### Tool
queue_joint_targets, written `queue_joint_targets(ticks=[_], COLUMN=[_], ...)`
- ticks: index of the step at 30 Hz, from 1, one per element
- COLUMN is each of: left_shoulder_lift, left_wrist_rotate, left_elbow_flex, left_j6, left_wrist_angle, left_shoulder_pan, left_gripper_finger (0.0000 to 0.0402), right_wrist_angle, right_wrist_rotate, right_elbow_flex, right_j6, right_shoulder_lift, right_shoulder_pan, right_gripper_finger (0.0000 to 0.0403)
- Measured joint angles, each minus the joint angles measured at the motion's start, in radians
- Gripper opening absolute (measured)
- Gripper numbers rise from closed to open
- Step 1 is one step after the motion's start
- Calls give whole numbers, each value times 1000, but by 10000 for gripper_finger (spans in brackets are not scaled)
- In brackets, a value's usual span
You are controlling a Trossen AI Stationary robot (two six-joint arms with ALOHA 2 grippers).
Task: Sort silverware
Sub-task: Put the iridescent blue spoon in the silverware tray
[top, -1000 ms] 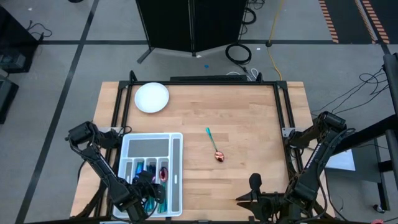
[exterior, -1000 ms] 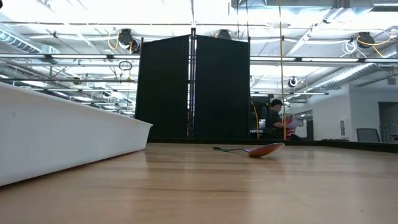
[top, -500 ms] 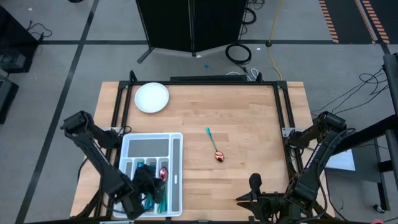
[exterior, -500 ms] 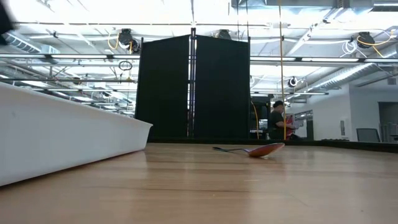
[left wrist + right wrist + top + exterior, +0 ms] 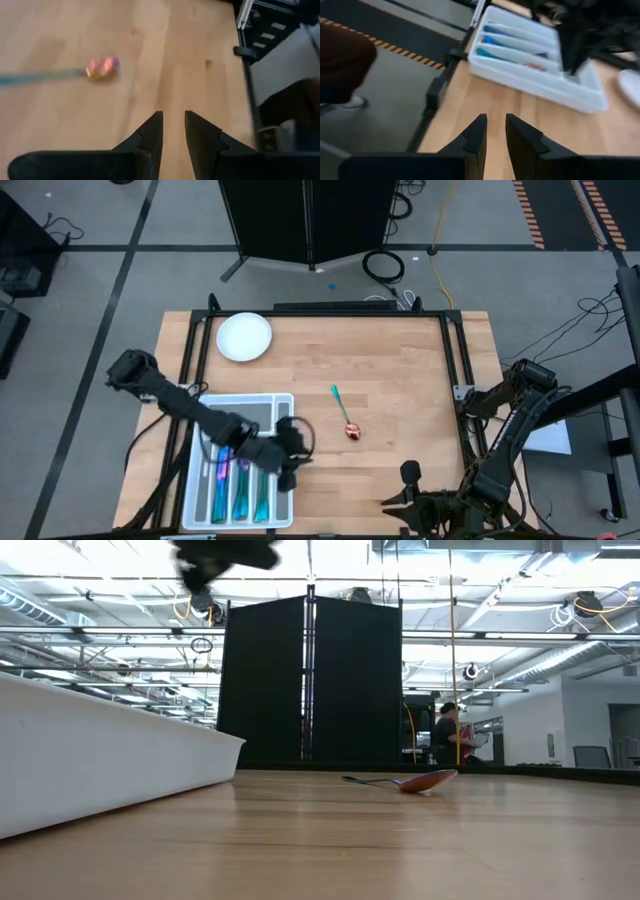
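One iridescent spoon (image 5: 347, 420) lies flat on the bare wood at mid-table, red-gold bowl toward the near edge and teal handle toward the far edge. It also shows in the low view (image 5: 420, 781) and blurred in the left wrist view (image 5: 102, 67). More silverware (image 5: 235, 480) lies in the slots of the white compartment tray (image 5: 283, 480). My left gripper (image 5: 296, 445) hovers above the tray's right edge, left of the spoon. Its fingers (image 5: 172, 120) are empty, with only a narrow slit between them. My right gripper (image 5: 392, 502) waits at the near edge, held the same way (image 5: 492, 127).
A white round plate (image 5: 244, 337) sits at the far left corner of the table. The tray (image 5: 535, 65) takes up the near left part, and its wall fills the left of the low view (image 5: 100, 755). Bare wood lies around the spoon. A person sits far behind the table (image 5: 445, 735).
My left arm has swung up from the tray's near end, across the tray toward the table's right, toward the spoon. It now shows at the top of the low view. The silverware stays in the tray slots. The spoon has not moved.
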Motion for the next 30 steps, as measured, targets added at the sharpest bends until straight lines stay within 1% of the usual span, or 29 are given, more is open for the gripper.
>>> queue_joint_targets(ticks=[3,7,11,16,19,23,25,27,29,30], left_shoulder_lift=[0,6,25,77,124,195,236,280,331,354], left_wrist_rotate=[43,49,58,183,236,250,250,251,267,283], left_elbow_flex=[0,0,0,0,0,9,49,107,178,212], left_j6=[211,489,612,691,750,834,865,897,934,954], left_wrist_angle=[25,56,72,77,105,155,145,98,45,16], left_shoulder_pan=[72,147,226,330,371,407,422,435,446,451], left_gripper_finger=[81,81,81,81,81,81,81,81,81,81], right_wrist_angle=[-17,-65,-107,-80,5,183,343,524,685,745], right_wrist_rotate=[-35,-33,-31,-36,-77,-193,-278,-380,-477,-508], right_elbow_flex=[0,2,2,0,0,-5,-37,-98,-174,-214], right_j6=[66,154,231,271,230,107,13,-71,-116,-122], right_shoulder_lift=[1,27,76,152,188,230,240,243,243,243], right_shoulder_pan=[6,19,18,-10,-40,-86,-115,-152,-192,-210], right_gripper_finger=[59,59,59,59,59,55,48,38,28,23])
